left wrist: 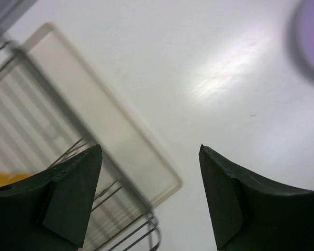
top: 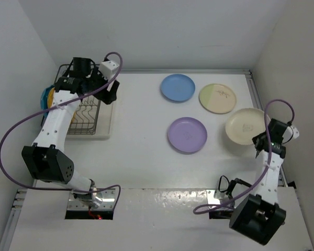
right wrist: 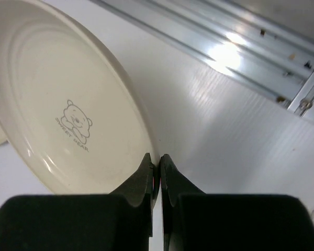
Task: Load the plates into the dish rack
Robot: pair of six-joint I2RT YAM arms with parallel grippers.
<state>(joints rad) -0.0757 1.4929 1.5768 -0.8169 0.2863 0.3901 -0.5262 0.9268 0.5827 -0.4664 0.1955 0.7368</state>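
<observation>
Table [top: 141, 120]: three plates [top: 187, 134]; dish rack [top: 86, 119]: two. Right end effector [right wrist: 156, 163] clamps cream plate [right wrist: 68, 104]; left end effector [left wrist: 150, 150] apart.

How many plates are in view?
6: light blue and cream-and-green far centre, lavender nearer, cream at right, rim pinched by the right pincer, teal and orange in the dish rack, mostly hidden behind the left arm.

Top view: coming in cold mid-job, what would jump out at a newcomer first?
The right gripper is shut on the rim of the cream plate at the table's right edge. Three more lie flat mid-table: the blue plate, the green-and-cream plate and the lavender plate. At far left, the left gripper hangs open over the rack.
</observation>
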